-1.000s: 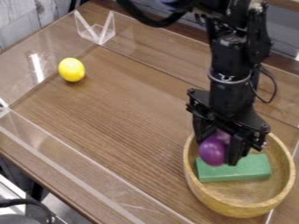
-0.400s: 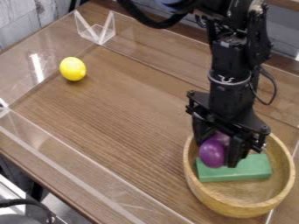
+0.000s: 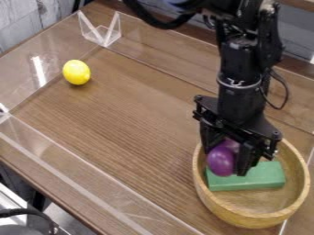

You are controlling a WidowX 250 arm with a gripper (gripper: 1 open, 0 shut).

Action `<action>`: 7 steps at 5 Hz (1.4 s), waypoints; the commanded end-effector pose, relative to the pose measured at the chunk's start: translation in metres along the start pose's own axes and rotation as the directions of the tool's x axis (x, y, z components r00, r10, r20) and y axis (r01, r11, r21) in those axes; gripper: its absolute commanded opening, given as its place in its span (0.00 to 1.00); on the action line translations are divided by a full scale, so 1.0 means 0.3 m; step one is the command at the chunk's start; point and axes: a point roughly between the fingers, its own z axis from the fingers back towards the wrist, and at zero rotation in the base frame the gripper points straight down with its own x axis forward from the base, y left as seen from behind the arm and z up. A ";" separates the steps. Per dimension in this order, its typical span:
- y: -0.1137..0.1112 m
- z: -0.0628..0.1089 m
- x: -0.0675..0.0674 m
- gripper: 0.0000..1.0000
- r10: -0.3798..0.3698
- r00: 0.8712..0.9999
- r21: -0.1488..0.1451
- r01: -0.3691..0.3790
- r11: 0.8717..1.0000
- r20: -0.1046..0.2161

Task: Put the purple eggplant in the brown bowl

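A lab bench: wooden tabletop (image 3: 135, 110) fenced by clear acrylic walls (image 3: 101, 29).

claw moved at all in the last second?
No. The claw sits in the same spot over the brown bowl, shut on the purple eggplant.

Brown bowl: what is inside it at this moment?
Inside the brown bowl lies a green block, with the purple eggplant over it, held in the gripper with jaws shut. The bowl floor beneath them is only partly covered.
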 end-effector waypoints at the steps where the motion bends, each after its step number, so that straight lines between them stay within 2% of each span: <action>1: 0.004 0.050 0.015 0.00 0.011 0.999 -0.009 -0.010 1.000 0.053; 7: 0.054 0.077 0.003 0.00 0.073 0.996 -0.022 -0.072 0.997 0.051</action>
